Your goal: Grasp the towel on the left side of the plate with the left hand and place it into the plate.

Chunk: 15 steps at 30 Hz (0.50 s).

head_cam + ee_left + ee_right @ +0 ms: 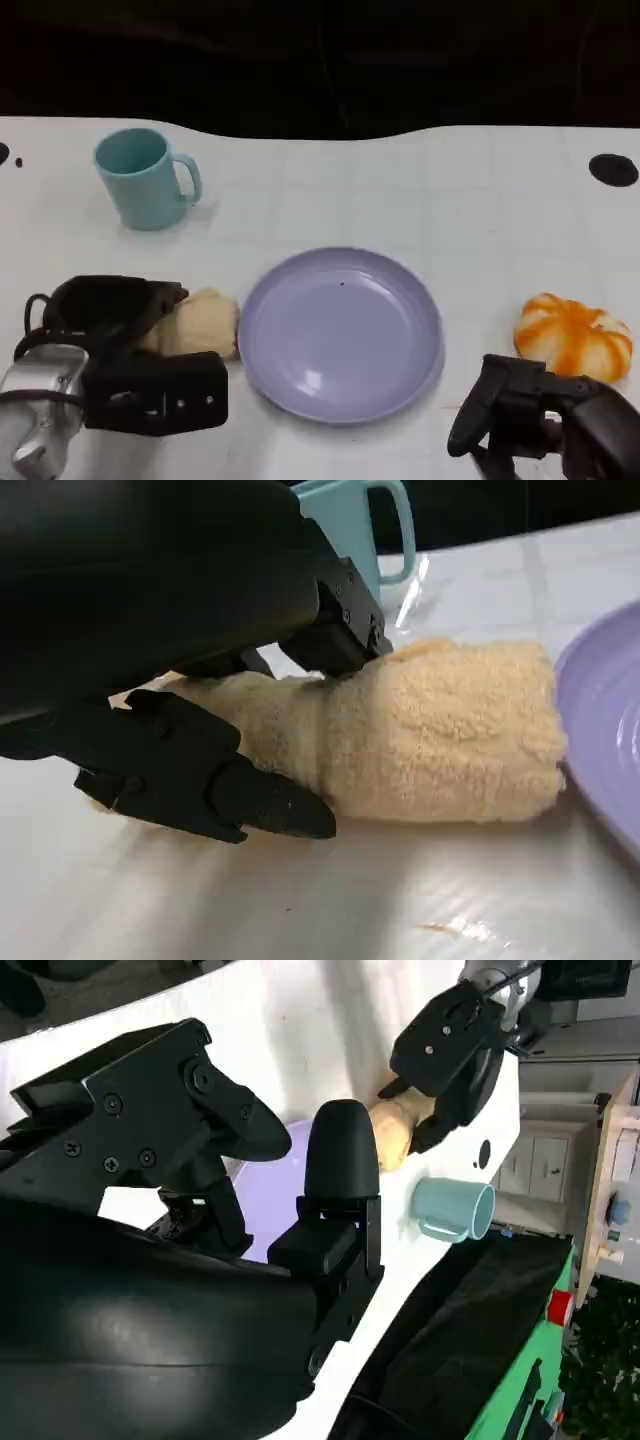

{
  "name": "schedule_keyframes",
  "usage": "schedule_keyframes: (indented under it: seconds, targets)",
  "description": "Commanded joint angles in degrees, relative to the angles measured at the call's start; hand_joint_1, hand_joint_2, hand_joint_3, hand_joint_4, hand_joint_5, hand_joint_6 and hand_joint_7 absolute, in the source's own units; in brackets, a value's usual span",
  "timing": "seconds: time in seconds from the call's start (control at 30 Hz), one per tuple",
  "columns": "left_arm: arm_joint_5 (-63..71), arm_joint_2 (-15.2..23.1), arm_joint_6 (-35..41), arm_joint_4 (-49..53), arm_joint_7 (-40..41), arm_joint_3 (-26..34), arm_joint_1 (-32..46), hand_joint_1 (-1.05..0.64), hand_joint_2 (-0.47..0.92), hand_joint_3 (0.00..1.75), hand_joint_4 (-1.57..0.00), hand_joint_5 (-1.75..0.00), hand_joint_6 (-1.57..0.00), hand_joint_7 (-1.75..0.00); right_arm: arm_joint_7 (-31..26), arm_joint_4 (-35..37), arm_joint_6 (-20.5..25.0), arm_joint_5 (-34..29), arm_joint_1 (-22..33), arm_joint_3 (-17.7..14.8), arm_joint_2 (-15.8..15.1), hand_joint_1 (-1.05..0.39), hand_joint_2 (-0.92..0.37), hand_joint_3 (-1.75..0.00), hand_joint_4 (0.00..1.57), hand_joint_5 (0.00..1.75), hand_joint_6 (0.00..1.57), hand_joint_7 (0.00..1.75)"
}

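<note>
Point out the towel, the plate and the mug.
towel (440, 735): left wrist view, its fluffy middle.
plate (340, 335): head view, its bare purple centre.
mug (140, 180): head view, the teal side wall.

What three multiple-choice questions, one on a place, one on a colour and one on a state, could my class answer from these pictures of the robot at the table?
1. Where does the towel lie?
A. On the plate
B. On the table, left of the plate
C. Inside the cup

2. What colour is the cup?
A. Light blue-green
B. Red
C. Black

3. What is on the plate now?
A. The towel
B. The orange and white thing
C. Nothing

Answers:
1 B: the head view shows the towel beside the plate's left rim, with the left hand around its far end.
2 A: the cup is pale teal in the head view and both wrist views.
3 C: its purple surface is bare, and the orange and white thing lies to its right.
</note>
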Motion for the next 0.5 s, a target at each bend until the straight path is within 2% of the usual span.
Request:
schedule_keyframes:
  seconds: [0.03, 0.07, 0.17, 0.23, 0.37, 0.47, 0.5]
  targets:
    - [-0.2, 0.21, -3.19, 1.22, 7.51, 0.89, 1.96, -0.19, 0.82, 0.45, -0.83, -1.71, -0.77, -1.4, -0.04, -0.02, -0.08, 0.47, 0.05, -0.51, -0.28, -0.09, -0.56, -1.08, 0.76, 1.73, 0.69, 1.37]
    - [-0.1, 0.27, -3.31, 1.0, 8.36, 0.93, 2.18, -0.2, 0.8, 0.47, -0.83, -1.73, -0.68, -1.59, -0.05, -0.08, 0.11, 0.54, 0.05, -0.52, -0.26, -0.09, -0.56, -1.09, 0.76, 1.74, 0.69, 1.37]
    - [-0.92, 0.4, -2.98, -0.84, 8.71, 1.86, 3.06, -0.2, 0.77, 0.55, -0.83, -1.74, -0.62, -1.72, -0.02, -0.19, 0.22, 0.68, 0.05, -0.55, -0.27, -0.09, -0.56, -1.09, 0.76, 1.73, 0.69, 1.36]
    - [-0.68, 0.7, -1.23, -3.02, 7.55, 2.52, 3.5, -0.21, 0.77, 0.61, -0.83, -1.75, -0.59, -1.73, -0.08, -0.14, 0.11, 0.63, 0.08, -0.52, -0.24, -0.08, -0.56, -1.09, 0.75, 1.73, 0.69, 1.36]
    - [0.32, 1.58, 2.03, -6.27, 7.12, 3.87, 3.89, -0.23, 0.8, 0.55, -0.83, -1.75, -0.54, -1.74, -0.28, -0.32, 0.41, 0.14, 0.06, -0.11, -0.27, -0.09, -0.56, -1.09, 0.75, 1.73, 0.69, 1.36]
    - [1.4, 2.32, 5.46, -8.81, 6.69, 4.84, 4.07, -0.22, 0.77, 0.51, -0.83, -1.75, -0.54, -1.75, -0.27, -0.18, 0.07, 0.05, -0.07, 0.05, -0.23, -0.08, -0.56, -1.09, 0.75, 1.74, 0.69, 1.37]
    - [1.26, 2.46, 6.3, -10.01, 6.12, 5.35, 4.23, -0.21, 0.77, 0.5, -0.84, -1.75, -0.56, -1.7, -0.28, -0.1, 0.07, 0.16, -0.07, 0.06, -0.13, -0.08, -0.56, -1.09, 0.75, 1.74, 0.69, 1.37]
